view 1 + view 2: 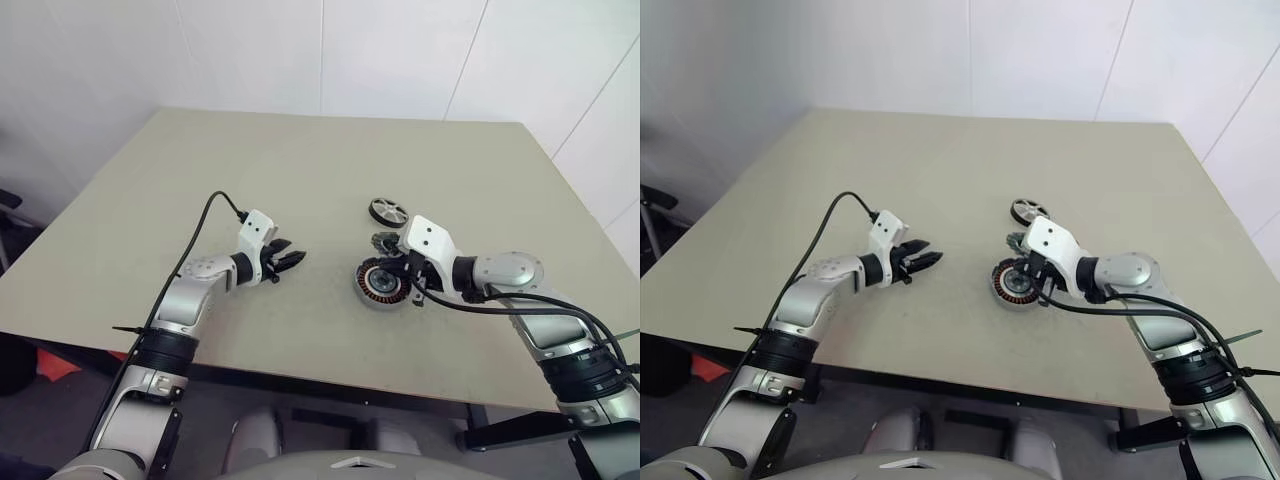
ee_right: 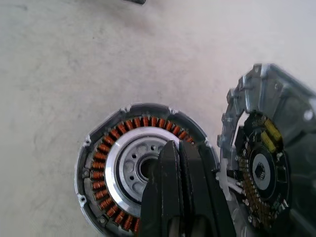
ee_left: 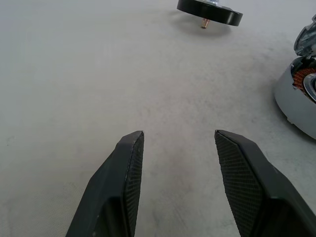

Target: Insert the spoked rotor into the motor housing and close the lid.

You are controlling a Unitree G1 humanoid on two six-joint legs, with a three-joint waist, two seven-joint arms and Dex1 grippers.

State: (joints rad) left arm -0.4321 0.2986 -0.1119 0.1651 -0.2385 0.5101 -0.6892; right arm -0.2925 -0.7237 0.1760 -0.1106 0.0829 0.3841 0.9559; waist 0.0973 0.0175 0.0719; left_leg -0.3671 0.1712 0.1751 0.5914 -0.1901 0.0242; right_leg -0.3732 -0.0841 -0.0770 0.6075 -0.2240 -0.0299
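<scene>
From the left eye view, the motor housing (image 1: 382, 284) was seen lying on the surface (image 1: 300, 170) with its open face up, just ahead of the right pincer (image 1: 408, 283), whose tip hung over its rim. The lid (image 1: 388, 243) stood propped on edge just beyond that pincer, beside the housing, judged so placed to keep the cup open for loading. The spoked rotor (image 1: 388, 212) lay flat further beyond, apart from both. The left pincer (image 1: 290, 257) was held off to the side, well apart from the housing, with bare surface all around it and the near edge far enough behind.

From the right eye view, the same layout was shown; wide free surface stretched beyond the rotor to the far edge, so room for a reach was judged ample.

From the left wrist view, the left pincer's fingers (image 3: 126, 163) were seen spread and empty, with only bare surface between them; the rotor sat far ahead, the housing wall ahead to one side.

From the right wrist view, the right pincer's fingers (image 2: 180, 187) were pressed together, holding nothing, poised above the housing's centre, where copper windings ringed a silver hub. The lid leaned close alongside, its circuit face exposed. The rotor was judged not yet inserted.
</scene>
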